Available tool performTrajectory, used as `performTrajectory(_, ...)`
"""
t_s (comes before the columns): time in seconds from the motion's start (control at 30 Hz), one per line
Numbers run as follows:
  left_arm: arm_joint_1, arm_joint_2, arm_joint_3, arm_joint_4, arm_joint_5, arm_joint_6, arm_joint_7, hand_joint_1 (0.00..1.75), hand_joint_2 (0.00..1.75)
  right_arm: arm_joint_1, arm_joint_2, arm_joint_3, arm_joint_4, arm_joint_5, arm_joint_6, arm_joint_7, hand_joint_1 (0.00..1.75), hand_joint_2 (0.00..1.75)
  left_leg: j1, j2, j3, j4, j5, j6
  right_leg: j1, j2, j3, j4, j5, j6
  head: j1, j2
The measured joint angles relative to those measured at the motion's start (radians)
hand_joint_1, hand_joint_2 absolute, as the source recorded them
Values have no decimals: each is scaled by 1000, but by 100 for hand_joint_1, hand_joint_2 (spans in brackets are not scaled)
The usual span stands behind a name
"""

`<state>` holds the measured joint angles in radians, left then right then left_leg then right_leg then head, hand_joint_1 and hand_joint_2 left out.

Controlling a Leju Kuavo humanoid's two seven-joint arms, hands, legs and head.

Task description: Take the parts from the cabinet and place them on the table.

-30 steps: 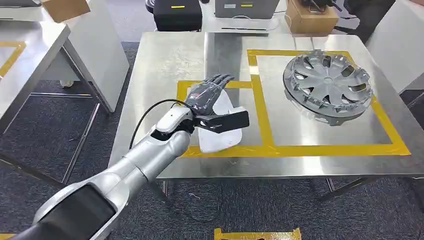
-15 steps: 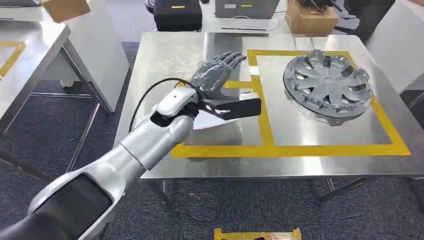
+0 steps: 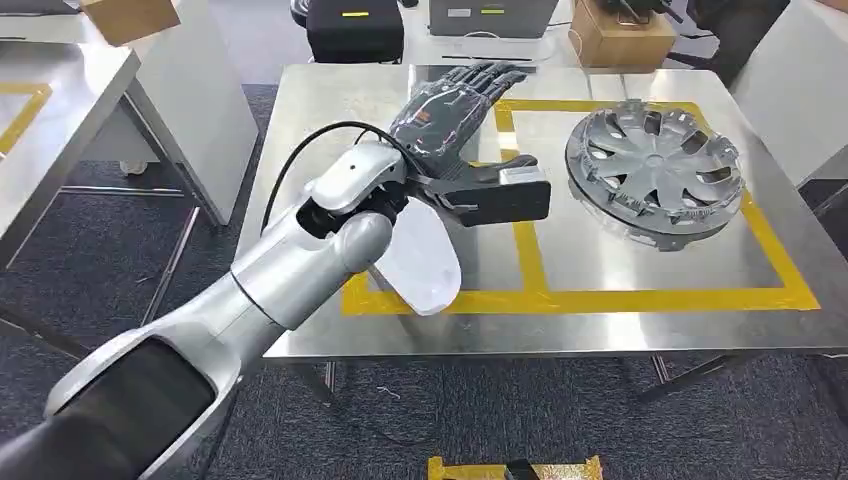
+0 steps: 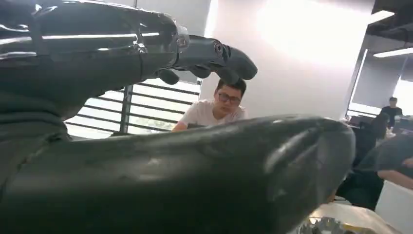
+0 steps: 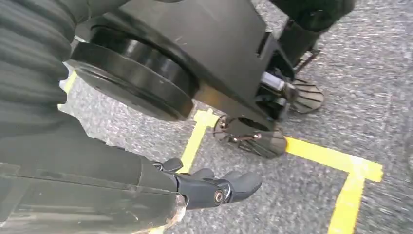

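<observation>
White curved plastic part [image 3: 422, 258] lies on steel table [image 3: 330, 120] beneath empty, spread-fingered left hand [image 3: 450, 105]; right hand [image 5: 214, 187] seemingly empty, fingers loosely extended

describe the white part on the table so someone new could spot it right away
Start at the steel table with yellow tape outlines. In the smaller left outline, near the front edge, lies the white part, partly under the left hand and wrist. It is smooth, rounded, plain white; the grey hubcap in the right outline is spoked.

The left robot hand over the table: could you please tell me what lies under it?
Under the left robot hand lie the steel table, yellow tape and a white part, whose upper end the arm covers. The hubcap sits apart.
</observation>
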<state>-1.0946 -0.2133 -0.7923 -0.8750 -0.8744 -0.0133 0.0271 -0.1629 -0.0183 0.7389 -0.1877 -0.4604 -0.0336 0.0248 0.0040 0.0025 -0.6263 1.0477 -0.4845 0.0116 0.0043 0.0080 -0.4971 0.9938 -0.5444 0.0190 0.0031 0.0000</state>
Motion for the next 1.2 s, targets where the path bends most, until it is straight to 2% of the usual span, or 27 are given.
performTrajectory(0.1, -11, 14, -2, -26, 16, -13, 24, 0, 0, -9, 0, 3, 0, 2, 0, 6, 0, 175, 0, 2, 0, 0, 0, 0, 0, 1, 0, 0, 0, 0, 0, 0)
performTrajectory(0.3, -32, 91, 4, -152, 63, -31, 101, 0, 0, -19, -1, 13, 0, 10, 0, 28, 0, 175, -2, 11, 2, -1, 0, 0, 0, 6, 0, 1, 0, 0, 0, 0)
performTrajectory(0.4, -32, 151, 30, -229, 92, -36, 152, 0, 0, -21, -1, 19, 0, 10, -1, 35, 0, 175, -2, 17, 3, -2, -1, 1, 0, 12, 0, 1, 1, 0, 0, 0)
performTrajectory(0.5, -28, 235, 79, -312, 121, -51, 192, 0, 0, -22, -2, 21, 0, 8, -7, 42, 0, 175, -2, 23, 5, -3, -1, 1, 0, 15, 0, 2, 1, 0, 0, 0)
performTrajectory(0.63, 1, 330, 150, -399, 134, -56, 223, 0, 0, -22, -3, 21, 0, -1, -14, 42, 0, 175, -2, 27, 7, -5, -1, 1, 0, 17, 0, 2, 1, -1, 0, 0)
performTrajectory(0.83, 80, 471, 275, -520, 158, -60, 274, 0, 0, -17, -3, 22, 0, -23, -22, 41, 0, 175, -3, 32, 9, -6, -2, 0, 0, 22, 0, 2, 1, -1, -1, 0)
performTrajectory(0.9, 125, 519, 326, -556, 175, -55, 313, 0, 0, -11, -3, 22, 0, -39, -29, 37, 0, 175, -3, 36, 9, -7, -3, 0, 0, 23, 2, 3, 1, -1, 0, 0)
performTrajectory(0.93, 161, 550, 365, -577, 193, -50, 326, 0, 0, -6, -3, 22, 0, -52, -33, 30, 0, 175, -4, 40, 12, -8, -4, 0, -1, 27, 2, 3, 0, -1, 1, 0)
performTrajectory(1.03, 291, 652, 512, -638, 227, -55, 303, 0, 0, 22, -2, 22, 0, -73, -39, 14, 0, 175, -5, 51, 19, -11, -7, -3, -2, 38, 3, 3, -1, -4, -2, 0)
performTrajectory(1.2, 444, 731, 704, -702, 247, -45, 314, 0, 0, 46, -3, 22, 3, -95, -48, 5, 0, 175, -5, 49, 20, -11, -9, -4, -2, 38, 4, 2, -3, -7, -2, 0)
